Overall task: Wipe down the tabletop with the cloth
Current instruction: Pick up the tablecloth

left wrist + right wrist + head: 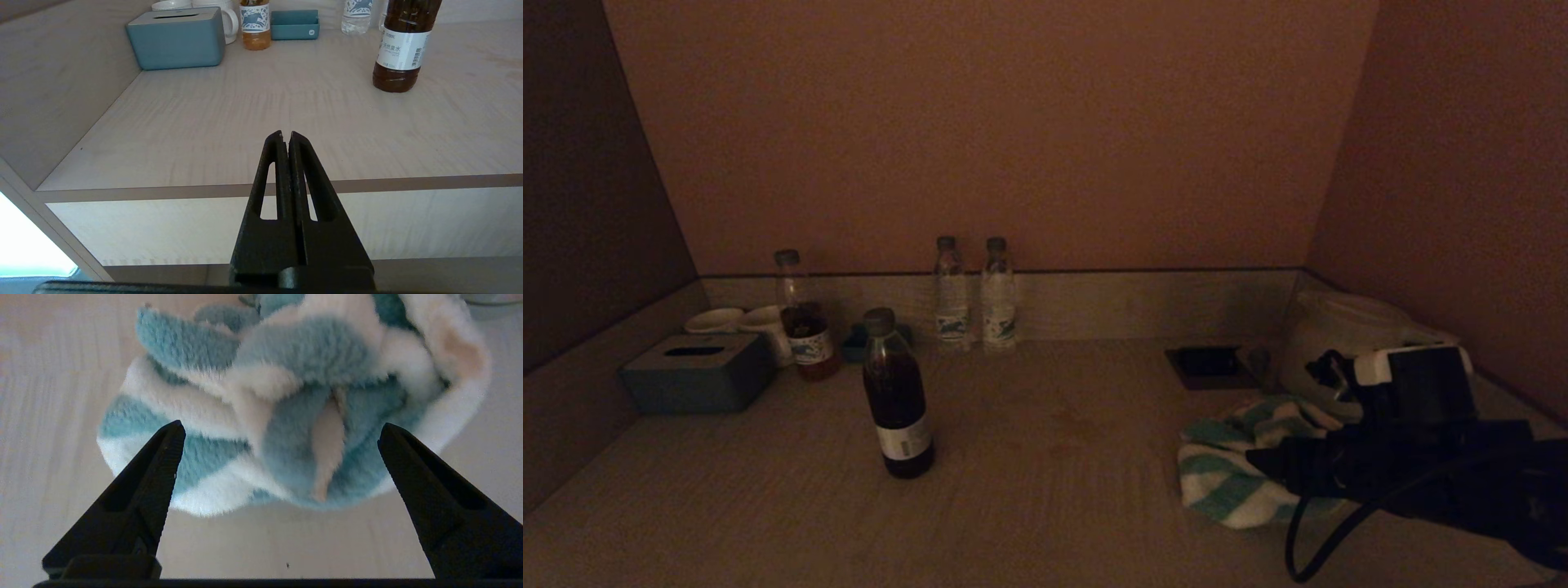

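From the head view, the room is dim. The striped cloth [1241, 465] lies bunched on the table [1054, 490] at the right side, and the right gripper [1262, 461] reaches in from the right, its tip at the cloth's edge. A dark bottle [897, 394] stands alone near the middle-left. At the back left sit a tissue box [698, 373], two cups [739, 320] and an amber bottle [803, 317]; two clear water bottles [974, 294] stand against the back wall. A pale translucent container sits behind the cloth.

In the left wrist view, the left gripper [286, 134] hangs off the table's front edge, jaws pressed together, holding nothing.

In the right wrist view, the right gripper's jaws stand wide apart, low over the table, with the crumpled cloth just ahead of the tips and spanning the gap between them.
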`<state>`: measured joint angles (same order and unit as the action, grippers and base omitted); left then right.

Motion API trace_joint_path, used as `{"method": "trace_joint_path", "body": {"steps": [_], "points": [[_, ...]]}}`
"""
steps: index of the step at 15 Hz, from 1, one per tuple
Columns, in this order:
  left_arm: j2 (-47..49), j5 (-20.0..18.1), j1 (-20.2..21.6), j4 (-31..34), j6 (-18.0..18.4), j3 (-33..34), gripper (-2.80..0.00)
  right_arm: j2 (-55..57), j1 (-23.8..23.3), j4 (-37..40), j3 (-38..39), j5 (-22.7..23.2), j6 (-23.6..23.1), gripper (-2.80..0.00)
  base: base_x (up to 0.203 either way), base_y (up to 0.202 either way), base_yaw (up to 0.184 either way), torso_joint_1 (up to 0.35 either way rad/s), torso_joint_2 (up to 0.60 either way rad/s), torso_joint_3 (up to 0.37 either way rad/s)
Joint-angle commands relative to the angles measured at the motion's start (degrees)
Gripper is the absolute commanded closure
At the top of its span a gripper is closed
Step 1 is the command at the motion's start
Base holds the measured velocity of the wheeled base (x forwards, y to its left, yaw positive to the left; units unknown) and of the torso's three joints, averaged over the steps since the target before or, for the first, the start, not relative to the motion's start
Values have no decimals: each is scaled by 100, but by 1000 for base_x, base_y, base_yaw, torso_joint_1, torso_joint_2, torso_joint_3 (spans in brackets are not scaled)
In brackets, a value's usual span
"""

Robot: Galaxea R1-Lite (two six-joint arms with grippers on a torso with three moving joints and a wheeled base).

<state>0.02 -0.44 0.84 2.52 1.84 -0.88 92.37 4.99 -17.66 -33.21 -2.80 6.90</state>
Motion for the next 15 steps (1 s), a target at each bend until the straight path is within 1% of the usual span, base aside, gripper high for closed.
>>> {"method": "trace_joint_path", "body": {"steps": [1, 3, 6, 8, 11, 13, 15], "points": [[6, 0, 4, 3, 1, 0, 0, 235, -4, -18, -128, -2, 5, -280, 0, 0, 0, 0, 0, 0], [6, 0, 1, 3, 1, 0, 0, 257, -7, -18, -152, -2, 5, -280, 0, 0, 0, 0, 0, 0], [6, 0, 4, 3, 1, 0, 0, 676, -31, -50, -366, -2, 21, -280, 0, 0, 0, 0, 0, 0], [-2, 0, 4, 3, 1, 0, 0, 709, -40, -91, -385, -4, 20, -280, 0, 0, 0, 0, 0, 0], [6, 0, 4, 3, 1, 0, 0, 1105, -101, -226, -405, -2, 14, -280, 0, 0, 0, 0, 0, 0], [6, 0, 4, 3, 1, 0, 0, 1108, -103, -229, -405, -2, 14, -280, 0, 0, 0, 0, 0, 0], [6, 0, 3, 3, 1, 0, 0, 1213, -111, -270, -413, 119, 22, -280, 0, 0, 0, 0, 0, 0]]}}
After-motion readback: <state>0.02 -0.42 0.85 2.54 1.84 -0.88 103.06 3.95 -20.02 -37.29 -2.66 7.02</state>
